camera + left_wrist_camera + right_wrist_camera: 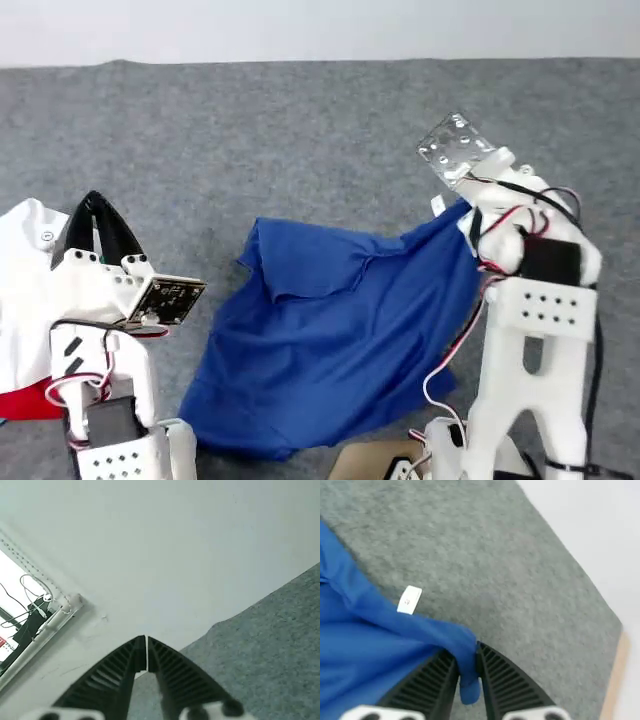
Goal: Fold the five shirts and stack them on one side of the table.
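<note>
A blue shirt (330,330) lies crumpled on the grey felt table (300,130) in the middle, one corner lifted toward the right arm. My right gripper (468,675) is shut on that blue shirt (375,645) at its edge, next to a small white label (410,600); in the high view this gripper (468,215) hangs above the table at the right. My left gripper (146,655) is shut with nothing in it and points up at the wall; in the high view the left gripper (96,215) stands over a white shirt (25,290) at the left edge.
A red garment (25,402) peeks out under the white shirt at the lower left. A tan board (365,462) shows at the front edge between the arm bases. Bare grey felt stretches across the far half of the table.
</note>
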